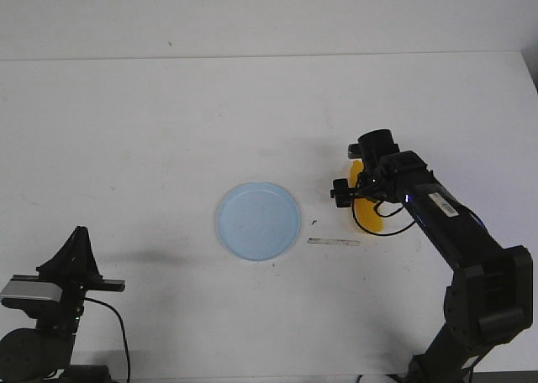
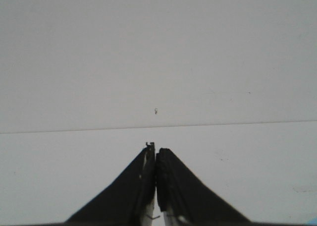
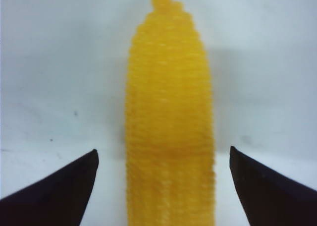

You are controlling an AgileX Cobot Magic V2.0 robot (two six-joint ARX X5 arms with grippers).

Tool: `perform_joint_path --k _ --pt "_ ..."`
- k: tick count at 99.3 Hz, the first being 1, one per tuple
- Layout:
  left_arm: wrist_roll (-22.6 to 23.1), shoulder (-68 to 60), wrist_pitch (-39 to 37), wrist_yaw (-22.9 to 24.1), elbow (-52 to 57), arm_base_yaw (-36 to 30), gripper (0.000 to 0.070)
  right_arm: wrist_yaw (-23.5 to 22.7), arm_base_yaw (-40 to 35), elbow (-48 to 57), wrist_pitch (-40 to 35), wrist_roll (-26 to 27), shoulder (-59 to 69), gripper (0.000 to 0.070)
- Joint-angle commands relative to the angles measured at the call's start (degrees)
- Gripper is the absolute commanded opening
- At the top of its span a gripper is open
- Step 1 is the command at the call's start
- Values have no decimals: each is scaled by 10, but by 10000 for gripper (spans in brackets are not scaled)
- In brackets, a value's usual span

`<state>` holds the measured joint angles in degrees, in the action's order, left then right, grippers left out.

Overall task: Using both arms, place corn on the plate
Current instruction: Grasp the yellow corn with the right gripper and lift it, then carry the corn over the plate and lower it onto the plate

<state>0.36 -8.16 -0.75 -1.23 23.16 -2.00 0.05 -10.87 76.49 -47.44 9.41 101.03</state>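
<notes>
Across the white bench (image 1: 168, 114), the plate (image 1: 259, 220) sits bare at the middle. Right of the plate, the right arm (image 1: 454, 240) reaches down over the corn (image 3: 170, 127), and its right gripper (image 3: 163, 186) is spread wide, one tip either side of the cob, touching neither. Left of the plate, well apart, the left gripper (image 2: 156, 159) is pressed together on nothing. Between plate and corn lies a small pale strip (image 1: 333, 242).

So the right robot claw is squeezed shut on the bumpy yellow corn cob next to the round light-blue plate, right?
Not quite. The right gripper is open, not squeezed shut: the right wrist view shows its two black fingers apart on either side of the bumpy yellow corn cob, with gaps between. The corn does lie beside the round light-blue plate.
</notes>
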Motion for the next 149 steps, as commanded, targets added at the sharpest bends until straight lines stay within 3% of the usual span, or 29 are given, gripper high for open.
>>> perform_joint_path --k 1,11,38,50,82,96,118,149 --pt "3 1 -6 2 5 1 1 0 -4 12 2 -2 20 552" --pt "3 1 -6 2 5 1 1 1 -4 12 4 -2 23 443" --pt "3 1 -6 2 5 1 1 4 -3 12 7 -1 23 408" --pt "3 1 -6 2 5 1 1 4 -3 12 7 0 23 325" --pt "3 1 -6 2 5 1 1 -9 -10 24 3 11 9 325" --pt "3 1 -6 2 5 1 1 -69 -37 53 4 13 -6 324" --pt "3 1 -6 2 5 1 1 -213 -101 68 28 52 -7 325" --pt "3 1 -6 2 5 1 1 -215 -203 68 50 62 39 327"
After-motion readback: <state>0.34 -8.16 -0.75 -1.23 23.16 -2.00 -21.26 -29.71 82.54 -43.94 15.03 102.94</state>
